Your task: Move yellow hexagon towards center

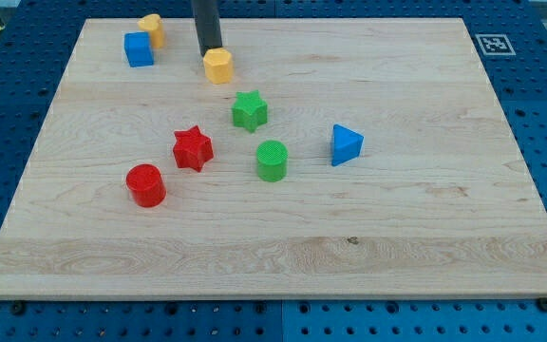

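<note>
A pale wooden board [283,237] lay on a blue perforated table [8,104], filling most of the view. My tip [210,51], the lower end of a straight dark rod coming down from the view's top, stood just above and slightly left of a small yellow hexagonal plastic block [218,66], touching it or very nearly so; the rod ends plainly, with no fingers to open or close. The yellow hexagon sat near the board's upper edge, left of the middle. Further to the view's left, close to the top corner, a blue cube [139,49] rested beside another yellow block [152,29] of rounded shape, which I could not make out exactly. Below the hexagon, towards the board's middle, was a green star [249,110], and below that a green cylinder [272,161]. A red star [193,148] and a red cylinder [146,185] lay to the left of these. A blue triangular block [346,144] stood apart on the right.
</note>
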Motion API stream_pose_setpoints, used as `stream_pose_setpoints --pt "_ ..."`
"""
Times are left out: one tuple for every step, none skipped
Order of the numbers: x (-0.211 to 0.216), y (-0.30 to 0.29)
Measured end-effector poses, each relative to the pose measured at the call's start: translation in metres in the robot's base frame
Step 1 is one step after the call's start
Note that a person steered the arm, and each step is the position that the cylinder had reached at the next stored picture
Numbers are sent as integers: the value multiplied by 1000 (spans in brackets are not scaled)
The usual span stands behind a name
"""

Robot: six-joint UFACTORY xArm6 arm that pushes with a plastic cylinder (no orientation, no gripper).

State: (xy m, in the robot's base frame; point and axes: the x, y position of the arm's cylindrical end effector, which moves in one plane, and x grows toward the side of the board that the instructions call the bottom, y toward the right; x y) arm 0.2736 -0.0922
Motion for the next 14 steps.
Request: stream_pose_setpoints --pt "0 -6" --pt "0 -40" --pt "12 -32" --pt "32 -7" --pt "40 35" --pt "40 68" --pt "40 80" --pt "40 81" --pt "24 81" --pt "19 81" --pt "46 82" --pt "68 117" --pt "70 119" --pt "56 102"
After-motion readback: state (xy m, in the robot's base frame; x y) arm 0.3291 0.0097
